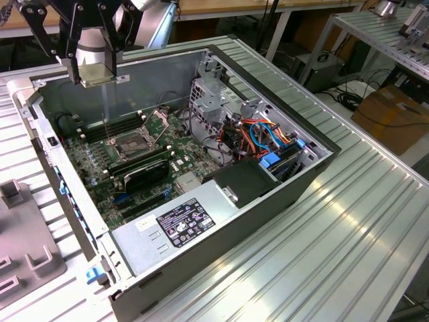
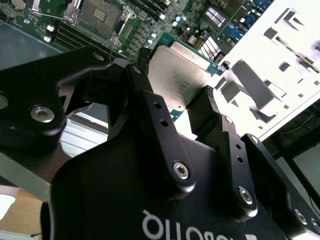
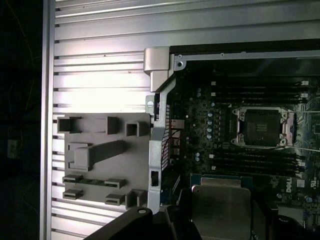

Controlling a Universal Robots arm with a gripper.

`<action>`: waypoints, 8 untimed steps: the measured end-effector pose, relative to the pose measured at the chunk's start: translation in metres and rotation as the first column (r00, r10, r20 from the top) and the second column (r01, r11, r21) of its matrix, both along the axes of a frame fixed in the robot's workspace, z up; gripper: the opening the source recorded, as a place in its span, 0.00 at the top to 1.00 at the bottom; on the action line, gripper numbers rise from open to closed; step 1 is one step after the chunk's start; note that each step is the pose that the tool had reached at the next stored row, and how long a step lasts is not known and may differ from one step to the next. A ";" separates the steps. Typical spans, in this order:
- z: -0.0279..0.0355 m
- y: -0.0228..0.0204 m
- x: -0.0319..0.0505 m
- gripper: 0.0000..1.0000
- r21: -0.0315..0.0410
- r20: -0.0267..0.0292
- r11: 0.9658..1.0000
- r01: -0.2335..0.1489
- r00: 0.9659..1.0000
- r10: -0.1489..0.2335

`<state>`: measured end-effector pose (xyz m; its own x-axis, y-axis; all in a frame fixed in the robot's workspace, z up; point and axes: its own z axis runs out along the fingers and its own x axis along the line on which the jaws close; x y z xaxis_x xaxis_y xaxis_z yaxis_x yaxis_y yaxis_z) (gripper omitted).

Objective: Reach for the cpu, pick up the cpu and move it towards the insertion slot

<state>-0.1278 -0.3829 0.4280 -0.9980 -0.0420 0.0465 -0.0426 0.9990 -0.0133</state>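
The cpu [image 1: 102, 81] is a thin silvery-beige square chip held flat between my gripper's [image 1: 96, 74] black fingers, above the back left corner of the open computer case in the exterior view. In both wrist views the gripper [image 2: 176, 79] is shut on the cpu [image 2: 180, 70], one finger [image 2: 145, 95] on each side. The insertion slot [image 1: 137, 141] is a square socket with a metal frame and dark centre on the green motherboard. It lies below and to the exterior view's right of the chip. The socket [image 3: 262, 127] stands open beyond the cpu [image 3: 220, 200].
A grey power-supply box [image 1: 181, 225] with a label fills the case's near end. A black ribbed block [image 1: 144, 176] and memory slots [image 1: 100, 131] flank the socket. A drive cage with coloured cables [image 1: 268, 137] stands at the exterior view's right. A grey fixture plate [image 3: 100, 160] lies outside the case wall [image 1: 53, 147].
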 end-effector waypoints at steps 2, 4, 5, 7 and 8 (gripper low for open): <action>-0.0003 0.0007 0.0048 0.45 0.000 0.000 1.000 0.000 1.000 0.000; -0.0006 0.0011 0.0070 0.45 0.000 0.000 1.000 0.000 1.000 0.000; -0.0006 0.0014 0.0080 0.45 0.000 0.000 1.000 0.000 1.000 0.000; -0.0011 0.0024 0.0100 0.45 0.000 0.000 1.000 0.001 1.000 -0.001; -0.0014 0.0028 0.0108 0.45 0.000 0.000 1.000 0.001 1.000 -0.001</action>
<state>-0.1170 -0.3801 0.4265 -0.9981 -0.0408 0.0467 -0.0414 0.9991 -0.0133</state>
